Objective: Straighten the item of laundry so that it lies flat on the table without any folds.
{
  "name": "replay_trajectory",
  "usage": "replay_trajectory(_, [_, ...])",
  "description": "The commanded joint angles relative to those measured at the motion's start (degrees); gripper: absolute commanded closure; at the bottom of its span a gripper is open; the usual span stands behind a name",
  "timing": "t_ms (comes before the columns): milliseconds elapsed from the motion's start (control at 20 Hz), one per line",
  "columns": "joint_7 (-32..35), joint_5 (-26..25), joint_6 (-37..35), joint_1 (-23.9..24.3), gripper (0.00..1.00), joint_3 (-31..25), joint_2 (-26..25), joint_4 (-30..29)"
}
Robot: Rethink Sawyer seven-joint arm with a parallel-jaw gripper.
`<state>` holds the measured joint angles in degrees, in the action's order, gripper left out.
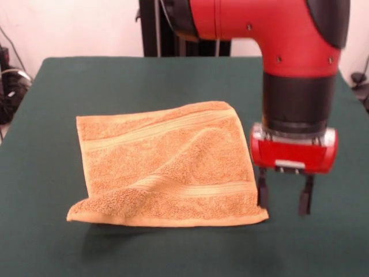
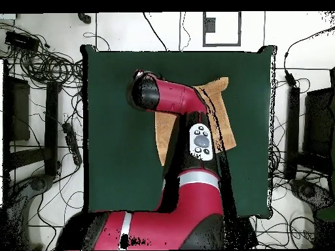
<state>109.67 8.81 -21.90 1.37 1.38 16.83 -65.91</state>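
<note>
One towel [image 1: 167, 167] lies near the middle of the green tabletop [image 1: 46, 242], most of it spread out but not yet flat. In the front view a raised ridge runs diagonally across the cloth from the lower woven band toward the far corner, and the near-left corner is curled up and rolled under itself, casting a shadow on the tabletop. The far edge also bows rather than running straight. The two woven bands are visible; no tag can be made out.

The red arm comes down just beside the towel's right edge as the front camera sees it. Its end effector [image 1: 284, 199] hangs low by the near-right corner, its two dark fingers [image 1: 305, 201] spread apart with bare tabletop showing between them. One finger stands right at the towel's edge; whether it touches the cloth cannot be told. Nothing is pinched.

From overhead the arm covers much of the towel [image 2: 219, 98], leaving parts of it exposed on both sides, and the end effector itself is hidden beneath the arm.

As a judgement, the job is more than half done: the towel is opened to roughly its full square. What is left appears to be pulling out the diagonal ridge and uncurling the rolled corner, probably by drawing a corner or edge outward until the cloth lies level.
</note>
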Motion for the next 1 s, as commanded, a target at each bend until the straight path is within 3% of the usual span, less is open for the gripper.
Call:
replay_trajectory(50, [14.93,5.51,-4.02,-0.83,0.00,1.17,-10.34,7.35])
replay_trajectory(450, [12.01,6.16,-3.54,1.07,0.00,1.05,-11.68,8.43])
replay_trajectory(800, [8.75,4.81,-5.65,3.87,0.00,-0.79,0.25,-5.10])
replay_trajectory(1000, [8.69,5.01,-6.70,3.99,0.00,-1.49,3.56,-8.34])
